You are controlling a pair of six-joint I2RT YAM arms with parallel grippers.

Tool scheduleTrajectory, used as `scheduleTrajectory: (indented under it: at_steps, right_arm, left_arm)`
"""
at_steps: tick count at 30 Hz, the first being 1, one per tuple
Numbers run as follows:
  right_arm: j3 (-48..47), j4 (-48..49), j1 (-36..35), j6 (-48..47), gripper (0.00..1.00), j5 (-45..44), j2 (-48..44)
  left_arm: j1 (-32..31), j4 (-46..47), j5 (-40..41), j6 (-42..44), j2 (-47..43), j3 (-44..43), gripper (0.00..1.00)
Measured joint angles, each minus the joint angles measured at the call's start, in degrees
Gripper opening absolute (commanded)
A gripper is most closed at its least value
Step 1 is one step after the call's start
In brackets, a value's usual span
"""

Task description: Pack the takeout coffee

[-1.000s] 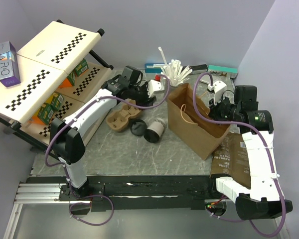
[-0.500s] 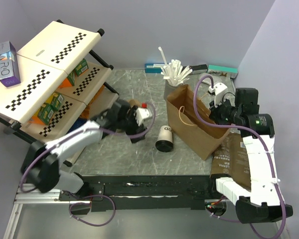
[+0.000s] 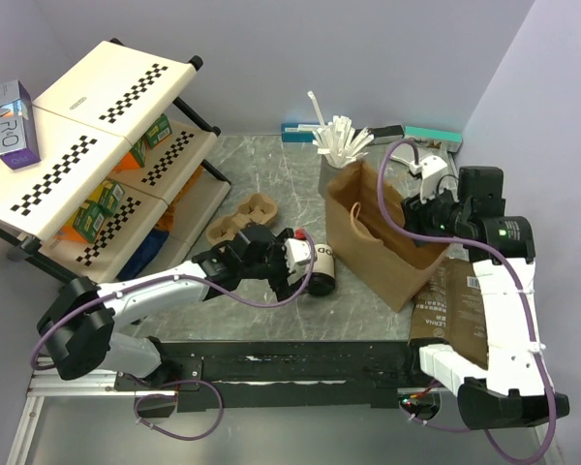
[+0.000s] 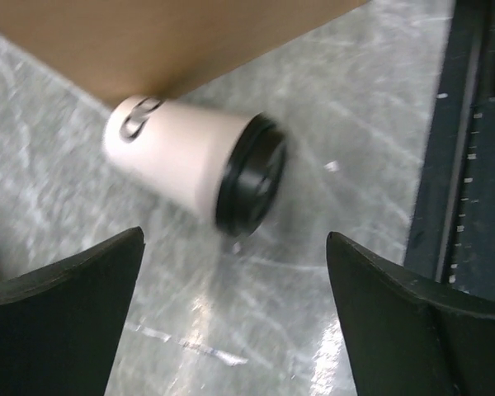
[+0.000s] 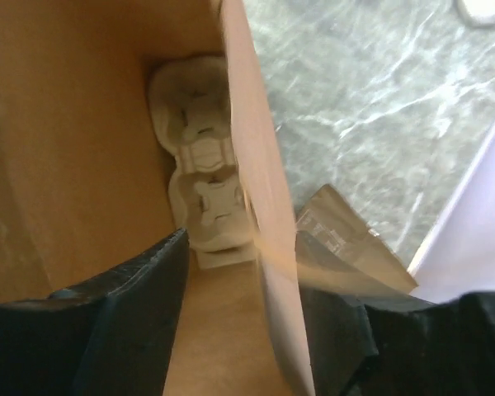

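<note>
White paper cup (image 3: 321, 263), black lid (image 4: 252, 177) fitted: lying on its side on the marble table (image 3: 271, 165), lid toward 7 o'clock, base at the foot of the brown paper bag (image 3: 387, 252). Left gripper (image 4: 235, 264): arm reaching low toward 3 o'clock, jaws spread wide and empty, cup just beyond them. Right gripper (image 3: 418, 215): elbow raised, wrist turned toward 9 o'clock, fingers astride the bag's 2 o'clock rim; I cannot tell whether they pinch it. Pale moulded tray (image 5: 200, 165): inside the bag.
</note>
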State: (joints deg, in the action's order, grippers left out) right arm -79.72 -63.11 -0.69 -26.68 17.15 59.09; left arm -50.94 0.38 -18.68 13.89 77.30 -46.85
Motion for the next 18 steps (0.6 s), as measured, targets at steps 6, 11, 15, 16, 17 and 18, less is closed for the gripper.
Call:
scheduleTrajectory:
  at_steps: [6,11,15,16,17,18]
  right_arm:
    - [-13.5,-3.1,0.0,-0.2,0.80,-1.3,0.0]
    - [-24.7,-5.0,-0.1,-2.8,0.70,3.5,-2.4]
    - [-23.9,-7.3,-3.1,-5.6,0.57,10.6,-7.1]
    - [-22.4,-7.7,-5.1,-6.2,0.54,11.8,-8.5]
    - [-20.8,-8.2,-7.9,-6.8,0.52,12.8,-9.8]
    - [-18.9,-8.5,-10.8,-7.5,0.50,13.0,-10.7]
  left_arm:
    - [-0.7,1.2,-2.7,0.2,1.7,0.0,0.92]
    - [-0.7,1.2,-3.6,0.9,2.9,0.0,0.85]
    - [-0.7,1.6,-3.5,1.7,3.2,0.0,0.80]
    - [-0.7,1.7,-3.5,1.9,3.2,0.0,0.78]
    - [-0.7,2.0,-3.5,1.9,3.2,0.2,0.78]
    - [-0.7,2.0,-3.4,2.0,3.2,0.2,0.77]
